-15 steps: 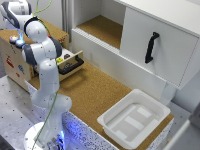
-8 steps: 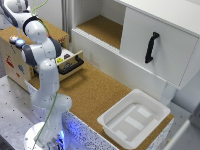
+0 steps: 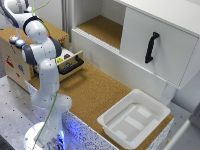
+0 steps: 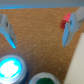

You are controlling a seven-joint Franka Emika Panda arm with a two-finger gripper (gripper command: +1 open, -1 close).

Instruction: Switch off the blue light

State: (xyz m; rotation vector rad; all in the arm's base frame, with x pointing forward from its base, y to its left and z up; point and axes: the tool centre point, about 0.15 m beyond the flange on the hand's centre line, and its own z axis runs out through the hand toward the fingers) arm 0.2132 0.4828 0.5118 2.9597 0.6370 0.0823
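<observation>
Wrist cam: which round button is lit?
The blue light, glowing bright cyan with a pale rim. The green button beside it looks dark.

From the exterior view I see my arm (image 3: 44, 75) rising white from its base, folding at the elbow and reaching up toward the exterior view's left, wrist near the frame's top corner. On the wrist view, my gripper (image 4: 39, 29) has its jaws spread wide, one finger (image 4: 7, 31) on each side, nothing between them.
</observation>
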